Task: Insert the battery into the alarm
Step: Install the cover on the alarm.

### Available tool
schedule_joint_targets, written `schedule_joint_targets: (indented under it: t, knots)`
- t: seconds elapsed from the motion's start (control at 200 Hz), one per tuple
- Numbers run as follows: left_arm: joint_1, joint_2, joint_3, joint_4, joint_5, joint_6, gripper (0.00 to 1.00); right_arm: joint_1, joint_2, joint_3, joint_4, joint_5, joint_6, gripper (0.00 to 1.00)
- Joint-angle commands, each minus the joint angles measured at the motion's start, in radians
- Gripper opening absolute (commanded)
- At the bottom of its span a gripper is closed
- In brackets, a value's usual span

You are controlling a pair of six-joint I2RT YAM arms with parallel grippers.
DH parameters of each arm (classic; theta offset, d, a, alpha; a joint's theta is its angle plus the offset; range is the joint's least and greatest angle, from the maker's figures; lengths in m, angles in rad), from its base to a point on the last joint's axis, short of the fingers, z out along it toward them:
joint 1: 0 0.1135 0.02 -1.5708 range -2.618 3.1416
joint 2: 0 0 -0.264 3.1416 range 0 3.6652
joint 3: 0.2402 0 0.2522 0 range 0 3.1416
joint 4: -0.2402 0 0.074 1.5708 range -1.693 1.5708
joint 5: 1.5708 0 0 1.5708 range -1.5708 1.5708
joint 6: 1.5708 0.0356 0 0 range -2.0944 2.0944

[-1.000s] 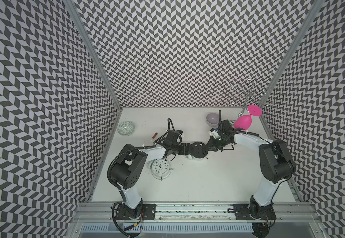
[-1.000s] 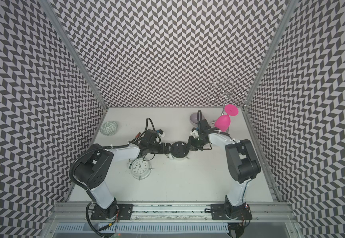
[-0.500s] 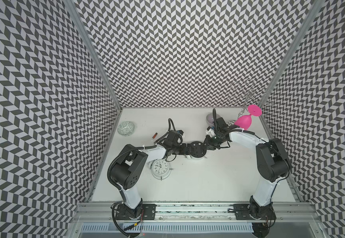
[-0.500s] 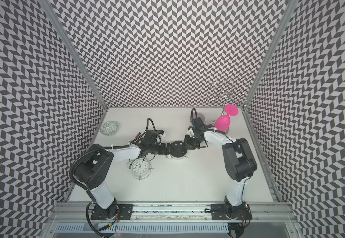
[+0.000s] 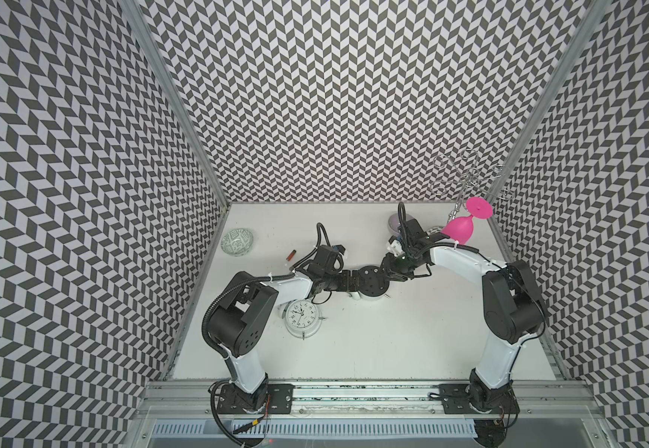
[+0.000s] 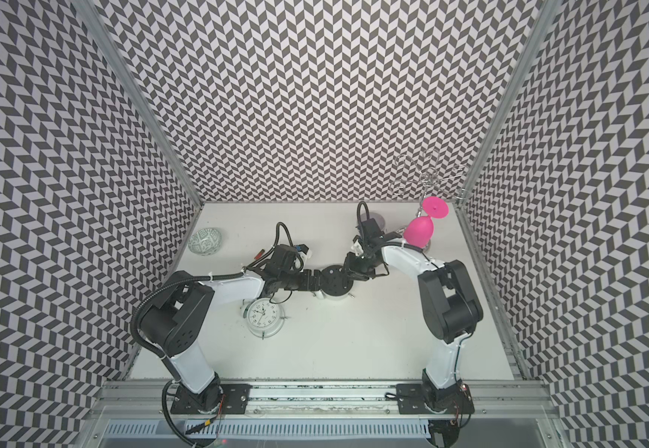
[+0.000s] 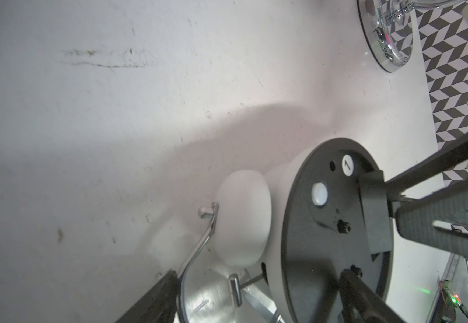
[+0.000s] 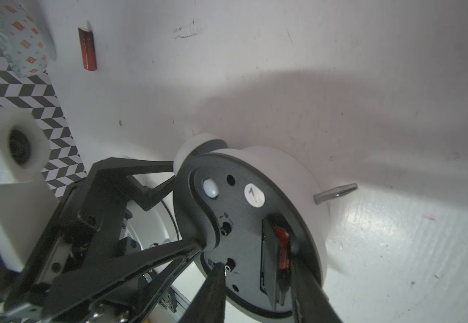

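The alarm lies face down with its black back up. My left gripper is shut on it, one finger at the white bell and one on the rim. The red battery sits in the open compartment, beside the raised cover. My right gripper hovers over the back, open. One of its fingertips rests by the battery and the other stands apart near a knob.
A second white alarm clock lies face up by the left arm. A spare battery and a patterned bowl lie at the far left. A grey bowl, a pink goblet and a chrome rack stand at the back right.
My right gripper has moved in over the alarm's back and its jaws have parted. The left gripper and the alarm have stayed put.
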Motion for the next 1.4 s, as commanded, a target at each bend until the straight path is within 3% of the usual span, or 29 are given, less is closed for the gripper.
schedule_joint_targets:
  t: [0.0,0.29,1.107,1.392]
  knots:
    - [-0.005,-0.021,-0.003,-0.002,-0.007,-0.007,0.89,0.002,-0.020,0.010,-0.036,0.073,-0.004,0.40]
    - [-0.005,-0.021,-0.006,0.000,-0.005,-0.008,0.89,0.001,-0.029,0.008,-0.041,0.079,-0.004,0.34]
    - [-0.008,-0.001,-0.003,0.018,0.015,-0.022,0.89,0.002,-0.087,0.019,-0.062,0.124,-0.009,0.43]
    - [-0.010,-0.005,-0.003,0.015,0.014,-0.020,0.89,0.001,-0.078,-0.015,-0.035,0.115,-0.010,0.37]
